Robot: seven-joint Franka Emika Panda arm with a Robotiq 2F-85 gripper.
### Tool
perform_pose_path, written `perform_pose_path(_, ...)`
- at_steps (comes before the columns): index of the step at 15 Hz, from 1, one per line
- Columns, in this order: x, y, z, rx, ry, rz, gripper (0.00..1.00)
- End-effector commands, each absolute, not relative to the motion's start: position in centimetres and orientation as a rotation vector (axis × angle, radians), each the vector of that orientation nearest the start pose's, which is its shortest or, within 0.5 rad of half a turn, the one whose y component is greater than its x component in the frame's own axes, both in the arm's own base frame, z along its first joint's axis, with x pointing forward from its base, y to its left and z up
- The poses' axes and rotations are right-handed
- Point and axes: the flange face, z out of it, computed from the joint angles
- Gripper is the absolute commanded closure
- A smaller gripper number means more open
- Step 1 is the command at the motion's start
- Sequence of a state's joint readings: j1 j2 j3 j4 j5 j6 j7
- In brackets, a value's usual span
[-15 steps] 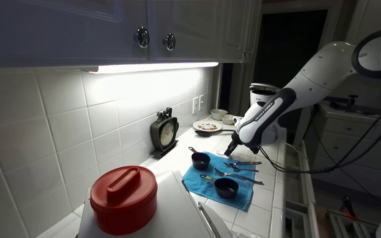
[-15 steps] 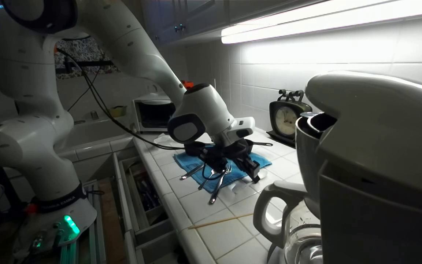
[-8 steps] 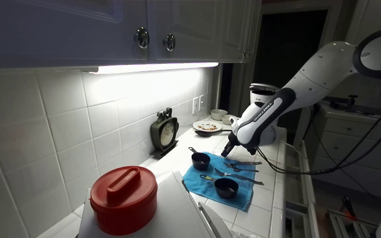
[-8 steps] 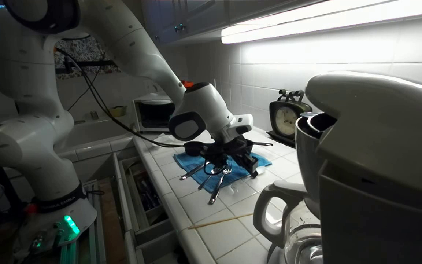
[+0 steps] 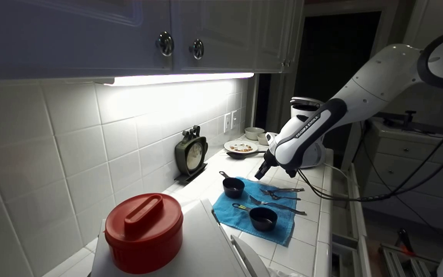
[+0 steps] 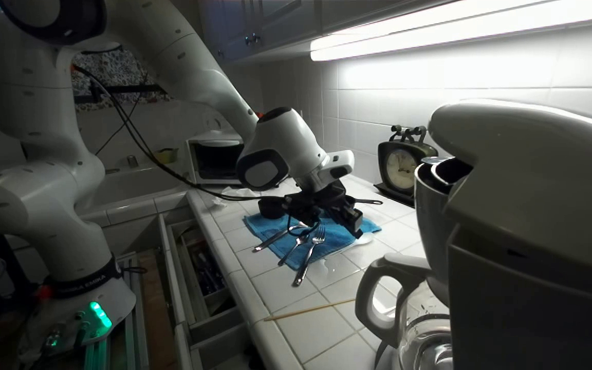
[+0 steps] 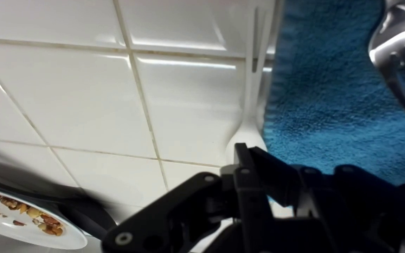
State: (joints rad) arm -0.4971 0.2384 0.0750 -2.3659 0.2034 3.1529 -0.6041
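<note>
The gripper (image 6: 356, 229) is closed, with nothing visible between its fingers, and it hangs slanting over the tiled tabletop (image 6: 306, 334). Just below it there is a white spoon (image 7: 250, 109), which lies on bare tiles beside the edge of the blue towel (image 5: 227, 215), its bowl toward the wall edge of the tabletop. A fork (image 7: 396, 35) has its head on the towel, where also stand two black measuring cups (image 5: 233, 188); a plate (image 5: 227, 146) with brown pieces (image 7: 51, 225) is near the wall edge. The step in hand seems to be positioning above the spoon. To grasp it, the fingers would first need to part, then descend carefully.
</note>
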Motion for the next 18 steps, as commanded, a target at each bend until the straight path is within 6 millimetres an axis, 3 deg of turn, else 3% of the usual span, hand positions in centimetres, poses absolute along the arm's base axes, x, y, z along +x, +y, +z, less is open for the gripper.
perform_pose_path(1,49.1,-24.3,29.2,-3.240,0.031,-0.872,0.68)
perform_pose_path(7,49.6,-24.2,28.5,-3.234,0.017,-0.860,0.30)
perform_pose_path(10,49.6,-24.1,27.8,-3.234,0.013,-0.838,0.22)
perform_pose_path(12,49.5,-24.1,27.2,-3.234,0.017,-0.820,0.26)
perform_pose_path(13,49.4,-24.2,27.0,-3.234,0.020,-0.813,0.35)
perform_pose_path(17,49.4,-24.2,26.6,-3.231,0.033,-0.808,0.52)
perform_pose_path(18,49.3,-24.2,26.6,-3.231,0.035,-0.809,0.49)
